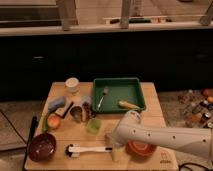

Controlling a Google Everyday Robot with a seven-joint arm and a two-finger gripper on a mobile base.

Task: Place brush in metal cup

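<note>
The brush (89,149) has a white handle and a black head and lies flat on the wooden table (152,102) near the front edge. The metal cup (76,114) lies on its side left of the middle, next to a peach (54,121). My gripper (115,148) hangs at the end of the white arm (165,140), right at the handle end of the brush, close to the table.
A green tray (120,93) at the back holds a fork (102,96) and a yellow-handled tool (129,105). A dark red bowl (42,146) stands front left, an orange bowl (140,148) under the arm, a small green cup (93,125) mid-table, a white cup (72,84) and blue cloth (56,104) at back left.
</note>
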